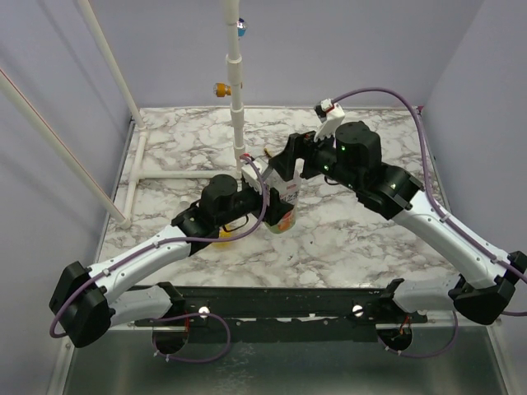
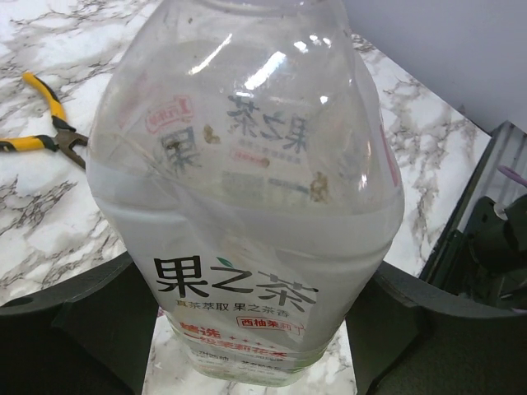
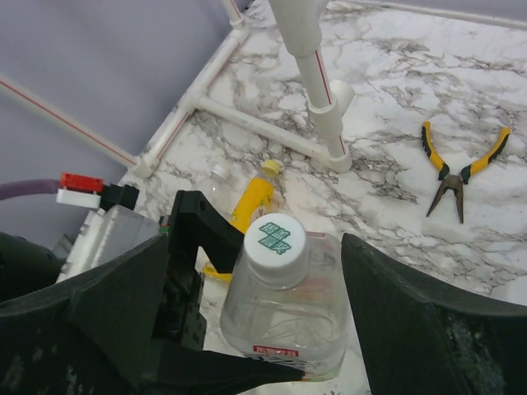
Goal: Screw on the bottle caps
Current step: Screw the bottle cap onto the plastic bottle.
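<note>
**Supervisor:** What was the count?

**Inspector:** There were three bottles: one clear bottle (image 2: 247,164) with a green-and-white label, one yellow bottle, and one small bottle. Three caps were plainly seen. A whitish cap (image 3: 276,239) with a green mark sat on the clear bottle's neck, a yellow cap (image 3: 270,168) was at the yellow bottle's neck end, and a plain pale cap was on the small bottle. There was one pair of yellow-handled pliers (image 3: 459,169). The white post (image 3: 313,74) carried a blue round piece (image 1: 241,26) and an orange-yellow round piece (image 1: 221,89), both too small to say whether they were caps.

**Supervisor:** And the contents?

**Inspector:** The clear bottle was see-through, and the back of its label read through the wall. The yellow bottle was opaque, so its contents could not be told.

**Supervisor:** What of the grippers?

**Inspector:** The left gripper (image 2: 259,329) clasped the clear bottle's lower body, a finger on each side. It held the bottle upright near the middle of the surface (image 3: 412,74), just in front of the post's foot. The right gripper (image 3: 268,271) hung over the whitish cap with its fingers spread wide, apart from the cap on both sides.

**Supervisor:** Edges and room?

**Inspector:** The yellow bottle was just beside the clear one, toward the left edge and under the left arm. It lay on its side. The pliers lay with handles apart on open marble, well apart from all the bottles. White pipe ran along the left edge to the far left corner. Bare marble showed toward the right edge and the near edge.
</note>
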Controlling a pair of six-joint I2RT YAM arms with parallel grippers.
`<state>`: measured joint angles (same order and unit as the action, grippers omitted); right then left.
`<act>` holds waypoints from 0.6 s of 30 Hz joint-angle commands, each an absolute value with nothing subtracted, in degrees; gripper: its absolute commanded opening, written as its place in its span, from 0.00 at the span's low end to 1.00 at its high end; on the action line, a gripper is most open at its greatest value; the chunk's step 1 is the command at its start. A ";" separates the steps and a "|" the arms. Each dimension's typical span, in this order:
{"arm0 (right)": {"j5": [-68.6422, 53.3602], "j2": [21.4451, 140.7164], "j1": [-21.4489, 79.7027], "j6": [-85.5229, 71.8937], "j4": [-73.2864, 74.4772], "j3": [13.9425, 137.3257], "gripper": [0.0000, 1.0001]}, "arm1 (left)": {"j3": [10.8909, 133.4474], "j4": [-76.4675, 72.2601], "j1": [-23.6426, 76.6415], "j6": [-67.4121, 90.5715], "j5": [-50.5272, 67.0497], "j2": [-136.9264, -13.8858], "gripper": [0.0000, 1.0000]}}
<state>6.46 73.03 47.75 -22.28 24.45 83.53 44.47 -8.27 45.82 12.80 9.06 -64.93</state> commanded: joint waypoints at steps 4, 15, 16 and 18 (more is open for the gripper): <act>-5.91 69.55 43.87 -20.31 21.28 79.92 0.82 | 42.98 -8.02 45.66 12.06 16.89 -61.00 0.00; -12.20 70.20 41.77 -20.29 22.08 80.07 0.62 | 42.98 -7.56 45.69 12.36 18.57 -60.47 0.00; -12.14 70.27 41.52 -20.30 22.29 80.13 0.61 | 43.04 -7.48 45.59 12.32 18.64 -60.43 0.00; -12.08 70.45 41.14 -20.35 22.59 80.26 0.58 | 43.32 -7.27 45.63 12.36 18.76 -60.57 0.00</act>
